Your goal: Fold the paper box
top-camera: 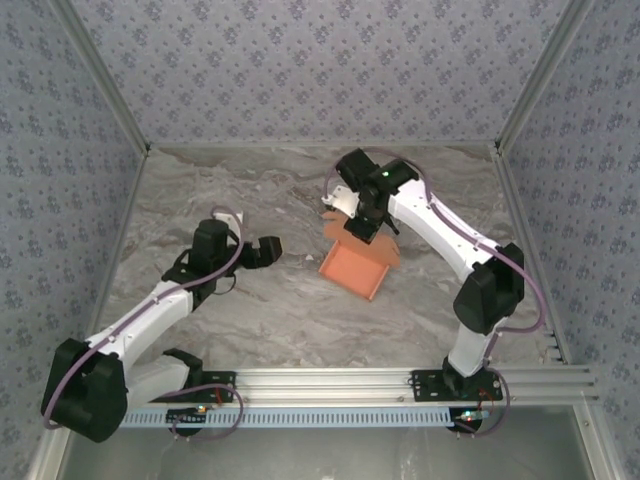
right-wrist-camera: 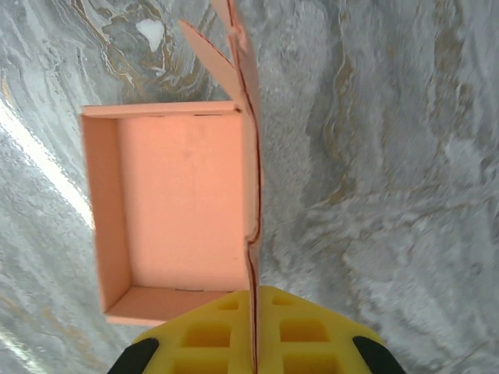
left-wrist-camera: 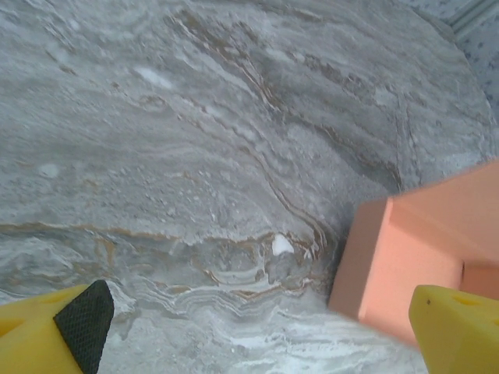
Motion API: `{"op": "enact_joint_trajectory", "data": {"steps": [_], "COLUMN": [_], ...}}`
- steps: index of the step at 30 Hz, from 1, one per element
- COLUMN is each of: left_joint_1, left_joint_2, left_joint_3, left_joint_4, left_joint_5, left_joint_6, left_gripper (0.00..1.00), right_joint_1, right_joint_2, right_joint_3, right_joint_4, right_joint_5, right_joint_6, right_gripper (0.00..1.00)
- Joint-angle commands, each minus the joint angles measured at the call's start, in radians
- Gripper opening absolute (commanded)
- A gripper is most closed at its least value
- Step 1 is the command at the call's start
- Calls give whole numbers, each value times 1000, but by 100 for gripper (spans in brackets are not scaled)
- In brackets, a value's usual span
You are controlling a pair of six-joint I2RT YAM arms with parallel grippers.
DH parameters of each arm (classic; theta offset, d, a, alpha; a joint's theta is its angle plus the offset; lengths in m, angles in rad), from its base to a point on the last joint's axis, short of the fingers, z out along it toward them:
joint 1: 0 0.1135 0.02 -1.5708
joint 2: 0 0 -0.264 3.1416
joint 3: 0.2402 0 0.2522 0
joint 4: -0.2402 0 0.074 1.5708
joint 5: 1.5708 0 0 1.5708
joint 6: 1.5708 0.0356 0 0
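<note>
Surface: table (top-camera: 270, 310) with a grey marble-pattern top veined in brown and white. The same veining shows under the left wrist camera (left-wrist-camera: 195, 117) and the right wrist camera (right-wrist-camera: 390, 156).

Room: three walls (top-camera: 300, 70) in blue-grey wallpaper with a small repeated flower print, closing in the table at the back and both sides. An aluminium rail (top-camera: 400, 380) runs along the near edge and carries both arm bases.

Item: paper box (top-camera: 357, 268), salmon-orange thin cardboard, lying right of the table's centre. It is an open shallow tray with four low walls raised, its inside facing up (right-wrist-camera: 179, 210). One tall panel with rounded flaps stands upright along its far side.

Right gripper (top-camera: 362, 222): directly over the box's far edge. Its yellow fingers (right-wrist-camera: 312, 343) are closed on the upright panel, whose thin edge runs up between them; right gripper (right-wrist-camera: 253, 339) clamped on the cardboard.

Left gripper (top-camera: 268, 250): well above the table, left of the box, a strip of bare marble between them. Its fingers stand wide apart with nothing held, left gripper (left-wrist-camera: 249, 343). A corner of the box (left-wrist-camera: 405, 257) sits beyond one yellow finger (left-wrist-camera: 456, 327), clear of it.
</note>
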Motion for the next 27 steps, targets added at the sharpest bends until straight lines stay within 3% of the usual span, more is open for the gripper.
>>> {"op": "enact_joint_trajectory", "data": {"steps": [1,5,6,9,11,12,13,17,18,20,24,27], "left_joint_1": [-29,-53,-62,-79,-87,-92,-97,-130,-148,-165,-168,-168], "left_joint_2": [-1,12,11,7,12,20,31,114,144,206,323,390], "left_joint_3": [-46,-60,-63,-54,-41,-30,-16,50,75,135,233,276], "left_joint_4": [169,200,204,203,211,211,210,199,187,158,169,186], "left_joint_5": [16,13,3,-17,-10,-4,6,71,54,49,93,90], "left_joint_6": [10,32,45,73,101,121,145,300,345,403,475,492], "left_gripper": [99,99,99,99,99,99,99,96,96,94,88,87], "right_joint_1": [12,17,23,33,-3,-35,-61,-144,-172,-211,-204,-202], "right_joint_2": [63,75,60,-37,-120,-170,-225,-436,-482,-551,-590,-632], "right_joint_3": [73,75,54,-57,-110,-153,-203,-459,-537,-692,-817,-903], "right_joint_4": [-22,49,86,249,309,351,394,607,669,755,720,788], "right_joint_5": [-9,-111,-88,-5,-99,-153,-181,-193,-238,-356,-398,-294], "right_joint_6": [-175,-173,-164,-112,-8,71,139,426,498,566,516,508], "right_gripper": [10,27,33,35,36,44,46,49,53,77,76,76]}}
